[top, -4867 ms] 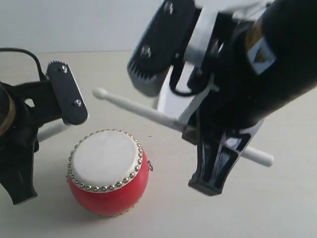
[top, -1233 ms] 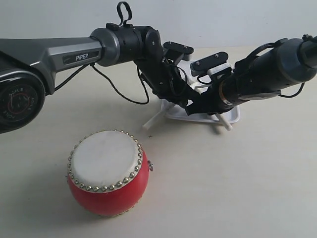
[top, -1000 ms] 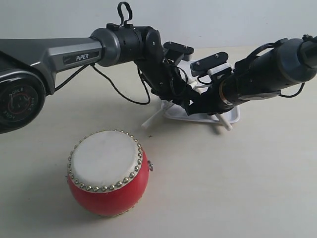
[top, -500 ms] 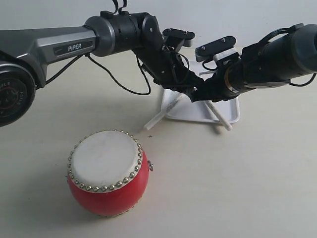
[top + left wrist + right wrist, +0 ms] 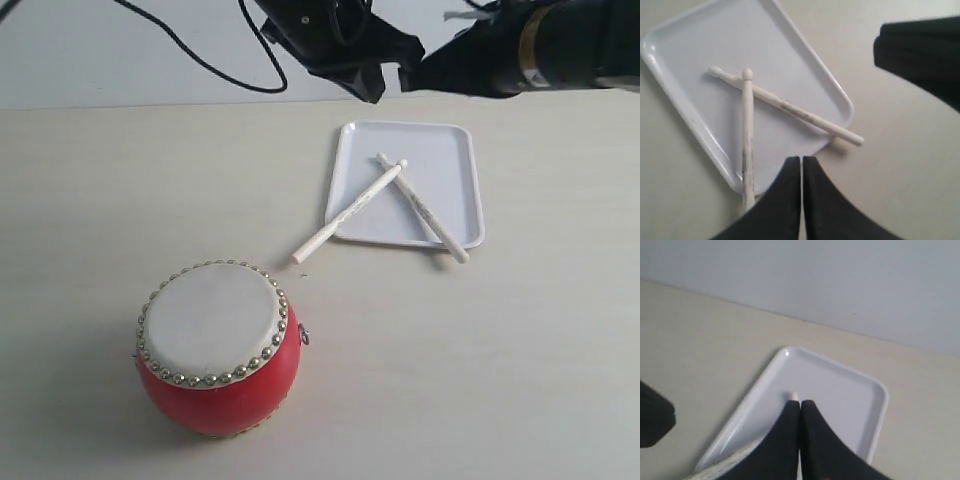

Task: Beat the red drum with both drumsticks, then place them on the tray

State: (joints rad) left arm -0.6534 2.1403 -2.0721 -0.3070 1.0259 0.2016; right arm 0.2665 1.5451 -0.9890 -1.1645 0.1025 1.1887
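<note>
The pale bench (image 5: pixel 520 380) takes up most of what I can see; two dark arms hang over its far edge, the left arm (image 5: pixel 330 30) beside the right arm (image 5: pixel 540 40), both raised well above everything. The red drum (image 5: pixel 218 345) sits near and to the left, upright, skin upward, well apart from the rest. The white tray (image 5: pixel 450 150) lies farther off to the right, flat on the bench. Both sticks rest on it, crossed near their knobbed tips at its far part; the left drumstick (image 5: pixel 350 212) slants out over the tray's near-left rim onto the bench, and the right drumstick (image 5: pixel 425 212) pokes past the near rim. The left hand (image 5: pixel 801 170) has its fingers pressed together, gripping nothing; the right hand (image 5: pixel 799 412) likewise, empty. A black cable (image 5: pixel 200 62) droops at the far left.
</note>
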